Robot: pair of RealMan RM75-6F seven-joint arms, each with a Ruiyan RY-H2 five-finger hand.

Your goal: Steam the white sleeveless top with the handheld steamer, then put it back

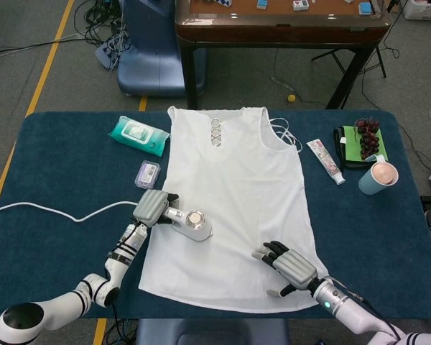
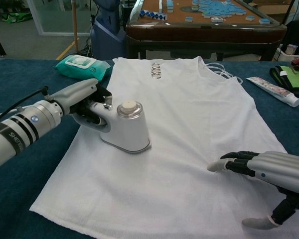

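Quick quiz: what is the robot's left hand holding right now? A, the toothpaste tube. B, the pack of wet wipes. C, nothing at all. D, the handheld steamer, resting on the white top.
D: the left hand grips the handle of the handheld steamer, whose base sits on the white sleeveless top, left of its middle.

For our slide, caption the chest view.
Left hand presses handheld steamer onto white sleeveless top; right hand rests beside.

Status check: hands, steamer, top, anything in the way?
Left hand grips steamer, head down on white top. Right hand open, fingertips on the top's lower right. Top lies flat. Nothing on the fabric ahead of the steamer.
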